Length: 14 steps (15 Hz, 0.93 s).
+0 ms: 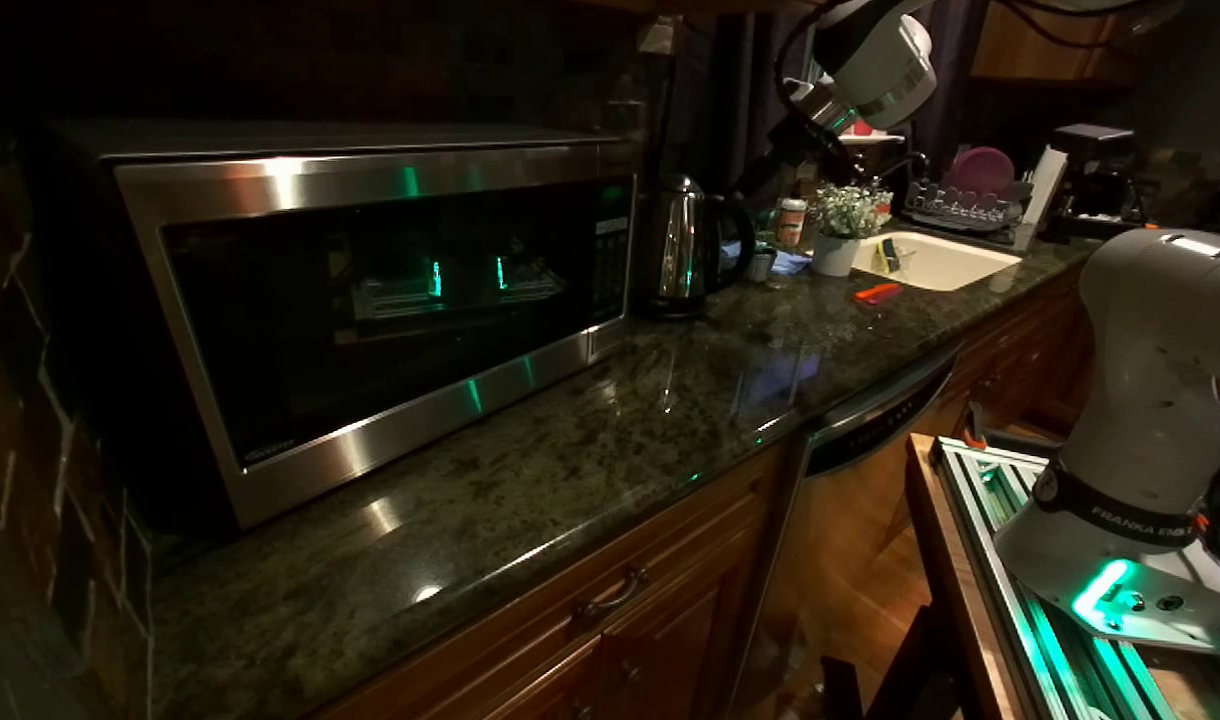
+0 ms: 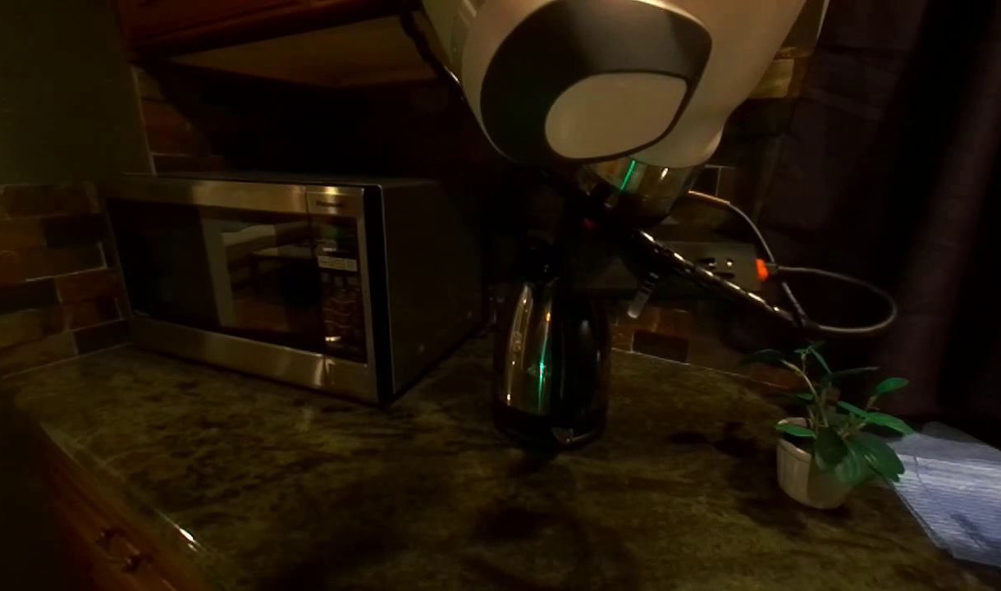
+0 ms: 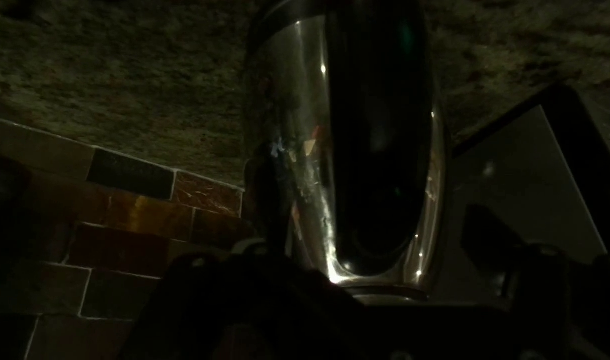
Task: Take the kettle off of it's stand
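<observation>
The silver kettle (image 1: 682, 245) stands upright on its dark base (image 1: 673, 308) on the counter, beside the microwave. Its dark loop handle (image 1: 738, 240) points away from the microwave. The kettle also shows in an exterior view (image 2: 527, 353) and in the wrist view (image 3: 305, 110), where its handle side (image 3: 380, 150) faces my camera. My gripper (image 3: 372, 212) is open, with one dark finger on each side of the kettle's upper part in the wrist view. In an exterior view the gripper (image 1: 760, 172) hangs beside the kettle's top, near the handle. Contact is too dark to tell.
The large microwave (image 1: 390, 300) stands close beside the kettle. A small potted plant (image 2: 812, 476), a blue cloth (image 2: 964, 501) and a wall outlet with a cable (image 2: 718, 264) are on the opposite side. A white flower pot (image 1: 835, 255) and sink (image 1: 955, 262) lie farther along.
</observation>
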Tool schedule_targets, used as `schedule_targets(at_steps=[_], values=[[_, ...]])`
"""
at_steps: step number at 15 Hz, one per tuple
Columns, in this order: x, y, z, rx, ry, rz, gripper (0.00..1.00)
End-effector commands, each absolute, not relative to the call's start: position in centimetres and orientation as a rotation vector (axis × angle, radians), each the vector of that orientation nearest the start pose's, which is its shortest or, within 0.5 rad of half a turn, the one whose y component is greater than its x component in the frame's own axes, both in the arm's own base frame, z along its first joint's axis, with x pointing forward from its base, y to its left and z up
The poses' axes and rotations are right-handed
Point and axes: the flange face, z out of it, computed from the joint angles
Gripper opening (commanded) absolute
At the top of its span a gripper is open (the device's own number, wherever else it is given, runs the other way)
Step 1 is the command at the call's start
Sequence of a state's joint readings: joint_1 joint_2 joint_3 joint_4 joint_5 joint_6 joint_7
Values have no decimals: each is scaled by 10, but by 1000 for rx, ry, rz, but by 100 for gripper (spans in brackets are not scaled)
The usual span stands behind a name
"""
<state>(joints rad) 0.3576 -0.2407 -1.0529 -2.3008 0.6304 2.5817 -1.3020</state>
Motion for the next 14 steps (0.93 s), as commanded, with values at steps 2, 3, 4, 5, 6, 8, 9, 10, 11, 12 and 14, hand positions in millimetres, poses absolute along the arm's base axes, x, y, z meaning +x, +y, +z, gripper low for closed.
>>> schedule_targets(at_steps=[2,3,4,5,6,8,9,10,11,12,14], values=[[392,-362,421,-2839,-137,-1089,79],[393,-362,419,-2836,-135,-1093,76],[395,-360,417,-2841,-129,-1101,76],[396,-359,416,-2832,-129,-1109,68],[398,-358,416,-2831,-124,-1123,51],[400,-356,416,-2814,-123,-1137,36],[401,-355,417,-2810,-124,-1146,26],[401,-356,418,-2809,-123,-1152,20],[401,-358,419,-2816,-124,-1158,14],[400,-359,418,-2814,-125,-1154,14],[400,-359,420,-2812,-130,-1161,13]])
